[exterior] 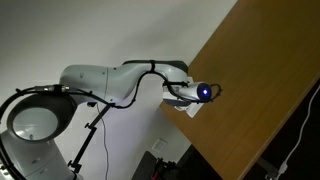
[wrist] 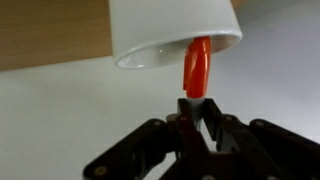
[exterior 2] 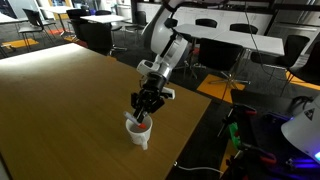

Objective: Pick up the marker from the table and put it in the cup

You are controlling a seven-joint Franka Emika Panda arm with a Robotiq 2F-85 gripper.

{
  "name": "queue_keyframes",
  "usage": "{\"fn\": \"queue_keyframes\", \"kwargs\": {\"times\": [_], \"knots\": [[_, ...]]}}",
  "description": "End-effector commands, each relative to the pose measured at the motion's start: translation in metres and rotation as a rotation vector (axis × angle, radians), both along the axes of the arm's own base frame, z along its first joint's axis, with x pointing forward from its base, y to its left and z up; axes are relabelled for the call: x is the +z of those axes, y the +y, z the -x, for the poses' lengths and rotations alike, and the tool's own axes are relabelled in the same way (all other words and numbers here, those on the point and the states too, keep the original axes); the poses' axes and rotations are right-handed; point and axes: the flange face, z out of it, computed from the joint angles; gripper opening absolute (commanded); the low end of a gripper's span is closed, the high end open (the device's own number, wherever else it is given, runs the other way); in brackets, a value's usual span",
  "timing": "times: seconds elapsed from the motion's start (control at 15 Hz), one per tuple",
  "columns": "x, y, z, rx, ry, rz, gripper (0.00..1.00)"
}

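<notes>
In the wrist view my gripper (wrist: 193,105) is shut on the pale end of the red-orange marker (wrist: 196,68). The marker's red end reaches over the rim of the white cup (wrist: 170,30) and into its mouth. In an exterior view the gripper (exterior 2: 143,108) leans over the cup (exterior 2: 139,133), which stands near the front edge of the brown wooden table (exterior 2: 60,90). In an exterior view the gripper (exterior: 200,92) shows at the table's edge (exterior: 260,70), with a blue light on it.
Office tables and dark chairs (exterior 2: 215,35) stand behind the table. Past the table's near edge there are cables and equipment on the floor (exterior 2: 250,140). A round joint of my arm shows in an exterior view.
</notes>
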Motion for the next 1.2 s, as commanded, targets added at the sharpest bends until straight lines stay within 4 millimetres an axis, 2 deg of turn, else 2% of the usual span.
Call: {"fn": "queue_keyframes", "kwargs": {"times": [0.0,0.27,0.47,0.93,1.13], "knots": [[0.000,0.003,-0.003,-0.011,-0.043,0.009,0.47],[0.010,0.001,0.000,-0.025,-0.062,0.011,0.76],[0.028,-0.003,0.006,-0.040,-0.107,0.012,0.98],[0.090,-0.006,0.030,-0.039,-0.224,0.023,1.00],[0.122,-0.003,0.027,-0.025,-0.250,0.024,1.00]]}}
